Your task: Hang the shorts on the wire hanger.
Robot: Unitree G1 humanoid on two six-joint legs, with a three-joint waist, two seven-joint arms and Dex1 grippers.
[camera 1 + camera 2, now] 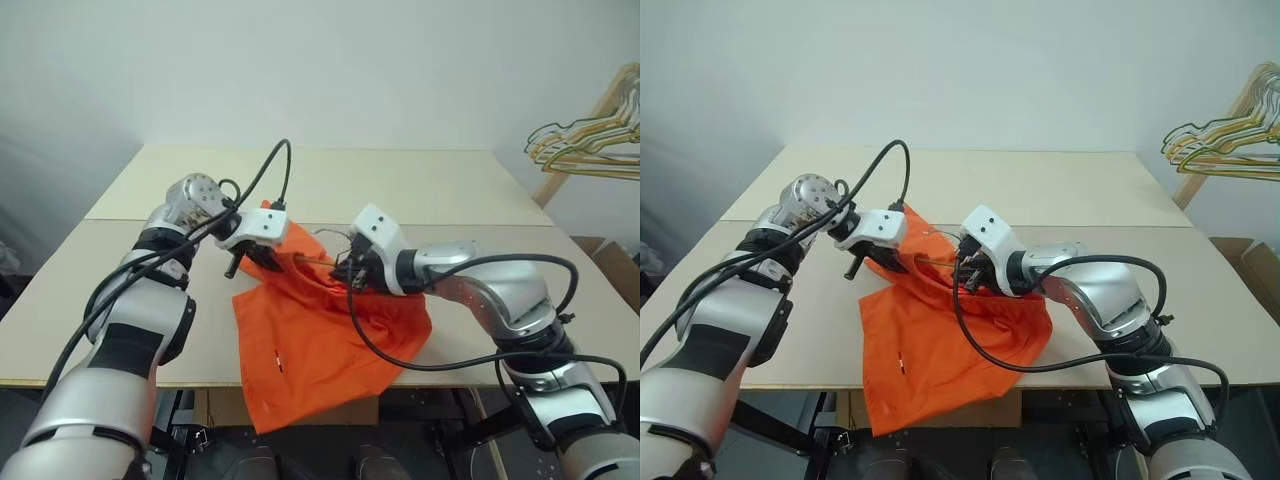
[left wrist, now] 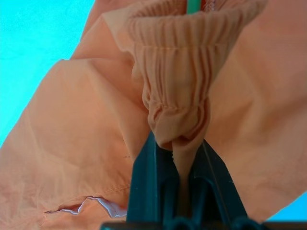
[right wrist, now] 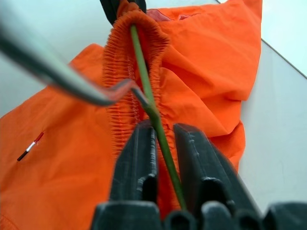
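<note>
Both arms: silver-grey rounded shells, black bands at the joints. White angular housing at each wrist. Left gripper [image 1: 862,266] and right gripper [image 3: 160,139] each have two black fingers [image 3: 139,165], moulded, ribbed on the inner faces. Thick black cable loops loose along each arm into the wrist housing. Left elbow cap is a round silver disc with small screw holes.

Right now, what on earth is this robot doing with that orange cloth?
It is trying to hang bright orange fabric shorts on a thin grey-olive wire hanger. The left gripper pinches the gathered elastic waistband and holds it up above the pale wooden table. The right gripper is closing on the wire, which runs into the waistband opening. The rest of the shorts drapes over the table's front edge.
</note>
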